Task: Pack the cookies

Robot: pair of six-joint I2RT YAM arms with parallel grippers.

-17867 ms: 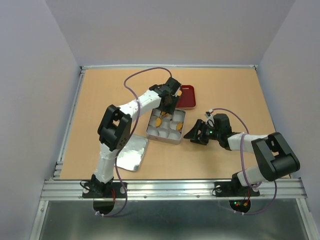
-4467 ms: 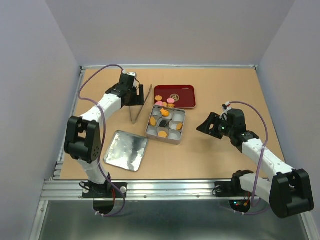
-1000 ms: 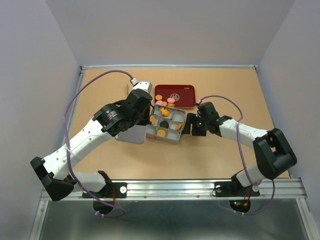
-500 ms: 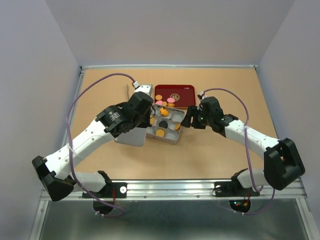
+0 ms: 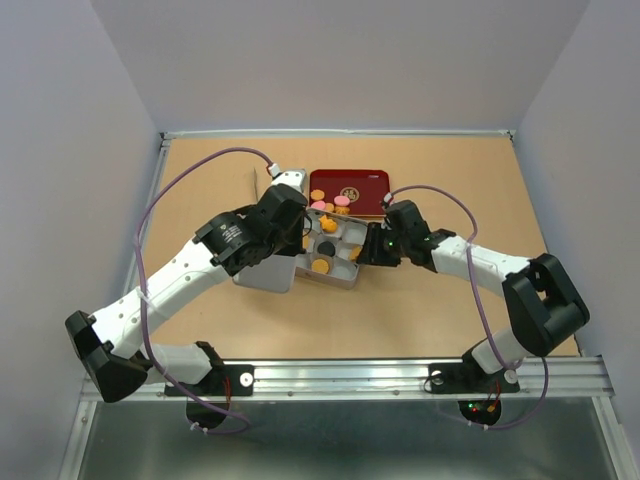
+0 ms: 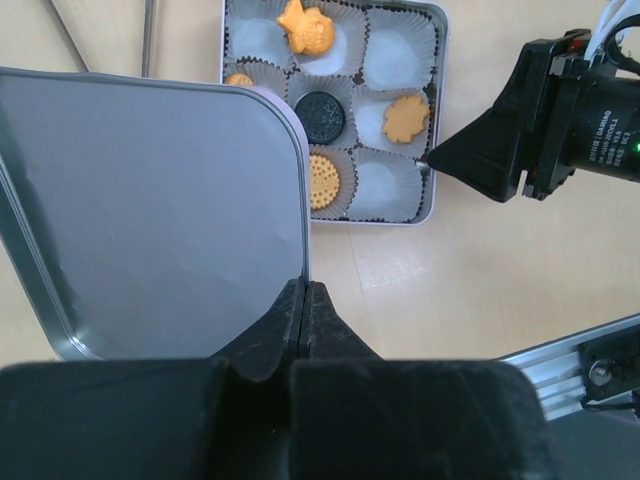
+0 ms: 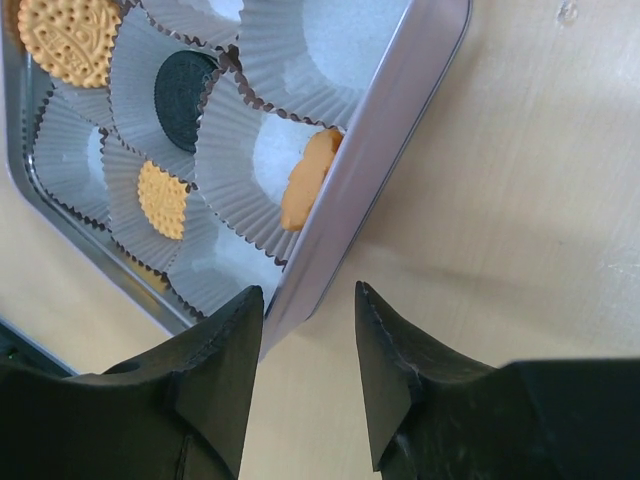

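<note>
Since half a second back, the right tool (image 7: 307, 295) has swung in low against the tin (image 7: 390, 130); the left arm has barely shifted.

Left tool (image 6: 305, 300): fingers are pressing together on the right edge of the lid (image 6: 150, 210), holding it flat and raised, overlapping the tin's left column. Likely it is staging the lid for capping.

Right tool: fingers are standing apart, straddling the tin's wall near a corner, with counter (image 7: 500, 200) showing in the gap. It is not gripping yet and is probably getting set to brace the tin against sliding.

Cookies (image 6: 322, 180): five are sitting in the tin's paper cups, and several cups are showing empty. More are lying on the tray (image 5: 365, 180) just behind the tin, so packing is looking unfinished.
</note>
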